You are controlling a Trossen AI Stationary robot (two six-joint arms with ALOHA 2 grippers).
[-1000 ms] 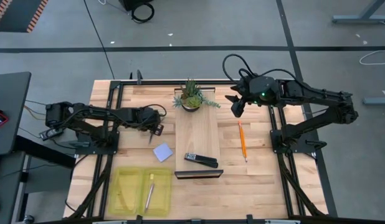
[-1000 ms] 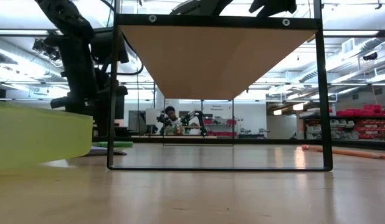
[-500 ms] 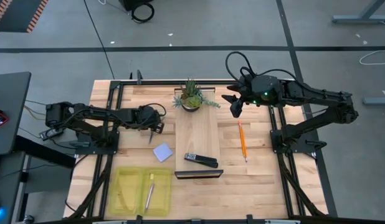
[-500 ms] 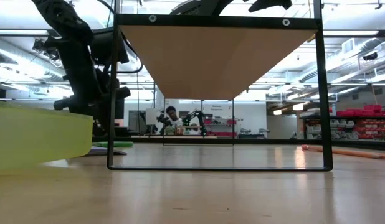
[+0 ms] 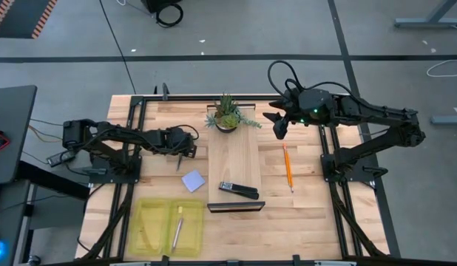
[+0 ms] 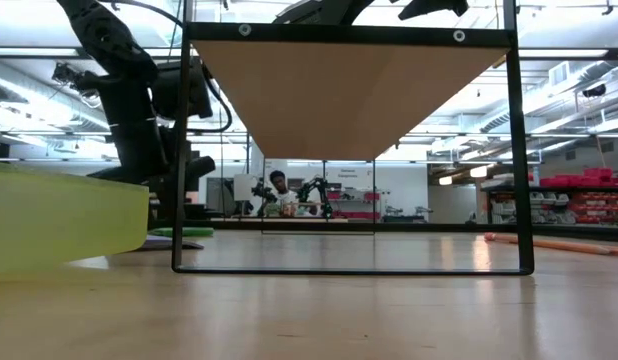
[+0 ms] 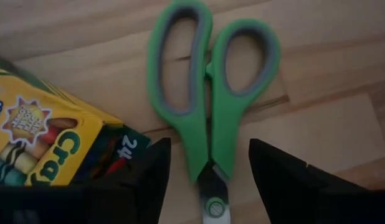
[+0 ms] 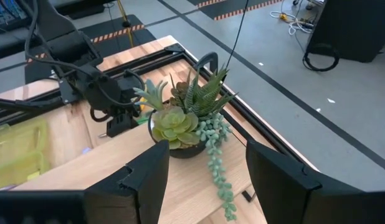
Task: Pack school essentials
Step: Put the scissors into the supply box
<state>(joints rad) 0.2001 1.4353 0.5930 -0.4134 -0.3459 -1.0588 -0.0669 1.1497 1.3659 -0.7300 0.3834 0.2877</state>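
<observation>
Green-handled scissors (image 7: 208,87) lie flat on the wooden table, next to a yellow-and-green crayon box (image 7: 49,143). My left gripper (image 7: 208,142) is open and points down over them at the table's left (image 5: 185,144). Its fingers stand on either side of the scissors near the pivot (image 7: 211,205), with a gap on each side. My right gripper (image 5: 279,125) is open and raised at the far right, facing the potted plant (image 8: 186,121). An orange pencil (image 5: 288,167) and a pale blue note pad (image 5: 192,180) lie on the table. A thin pen (image 5: 177,229) lies in the yellow tray (image 5: 151,225).
A raised wooden board on a black frame (image 5: 234,166) stands mid-table, with the plant (image 5: 228,114) at its far end and a black stapler (image 5: 238,191) at its near end. Black rails run along both table sides.
My left arm has bent a little lower over the scissors and its wrist has rolled somewhat. My right gripper has tipped slightly while staying in place.
</observation>
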